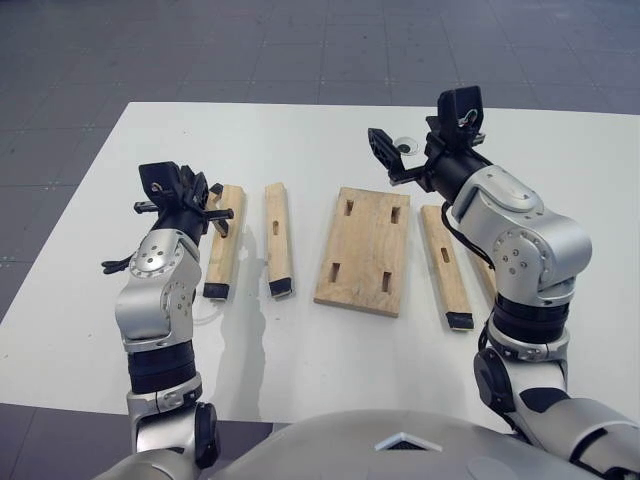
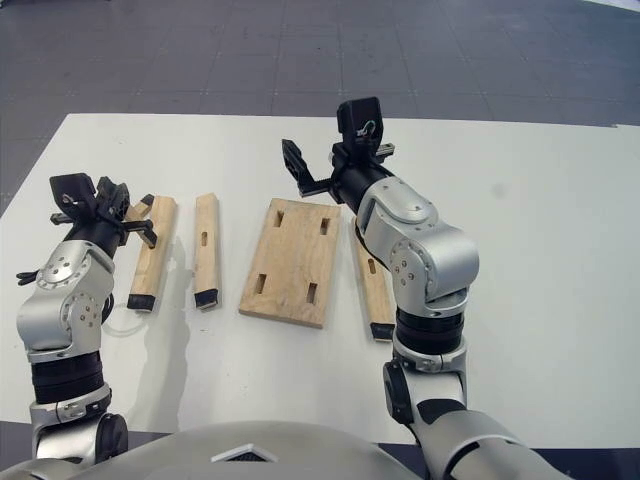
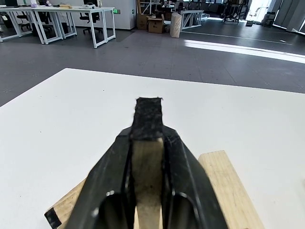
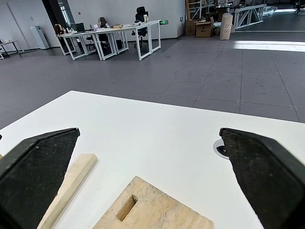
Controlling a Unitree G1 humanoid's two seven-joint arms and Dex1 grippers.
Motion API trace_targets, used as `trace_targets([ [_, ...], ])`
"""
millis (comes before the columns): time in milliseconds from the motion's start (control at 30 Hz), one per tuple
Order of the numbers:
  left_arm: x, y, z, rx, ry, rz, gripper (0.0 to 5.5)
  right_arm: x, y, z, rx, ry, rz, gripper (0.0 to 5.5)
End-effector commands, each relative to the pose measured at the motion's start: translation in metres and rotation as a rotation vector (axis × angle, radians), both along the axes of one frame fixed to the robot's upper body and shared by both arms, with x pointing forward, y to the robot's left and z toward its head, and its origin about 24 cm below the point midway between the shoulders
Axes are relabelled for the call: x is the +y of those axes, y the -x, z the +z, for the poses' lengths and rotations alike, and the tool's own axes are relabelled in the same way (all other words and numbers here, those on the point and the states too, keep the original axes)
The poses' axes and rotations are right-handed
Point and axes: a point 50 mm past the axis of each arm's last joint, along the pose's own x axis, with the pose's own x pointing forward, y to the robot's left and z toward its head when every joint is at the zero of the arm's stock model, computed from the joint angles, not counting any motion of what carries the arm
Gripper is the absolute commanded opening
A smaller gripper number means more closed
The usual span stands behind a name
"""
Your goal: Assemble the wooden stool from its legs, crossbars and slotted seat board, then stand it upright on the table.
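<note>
On the table (image 1: 300, 130), seat board (image 1: 363, 250) flat, long axis front-to-back, legs (image 1: 279, 238) parallel

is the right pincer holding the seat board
No, the right pincer is wide open and empty, and the seat board lies flat below it.

Bright, even overhead light washes the matte white rectangular table (image 1: 300, 370), so the pale slotted wooden seat board (image 1: 365, 250) throws only a thin soft shadow along its near edge, while distant window daylight lays a pale glaring band across the grey tiled floor (image 3: 248, 47).
</note>
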Motion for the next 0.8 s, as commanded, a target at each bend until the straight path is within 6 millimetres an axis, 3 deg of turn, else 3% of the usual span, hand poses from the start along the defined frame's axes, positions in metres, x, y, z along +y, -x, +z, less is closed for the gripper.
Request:
trace_targets([
  [33, -0.001, 0.001, -0.004, 0.017, -0.011, -0.018, 0.45, -0.001, -0.001, 0.003, -0.013, -0.001, -0.008, 5.5],
  [200, 0.002, 0.01, -0.029, 0.085, -0.006, -0.03, 0.45, -0.002, -0.002, 0.005, -0.015, -0.002, -0.011, 5.5],
  [367, 0.003, 0.033, -0.076, 0.218, -0.01, -0.043, 0.45, -0.002, -0.002, 0.006, -0.016, -0.004, -0.01, 5.5],
  [800, -0.002, 0.077, -0.14, 0.419, 0.03, -0.015, 0.45, -0.003, -0.003, 0.007, -0.014, 0.002, -0.004, 5.5],
])
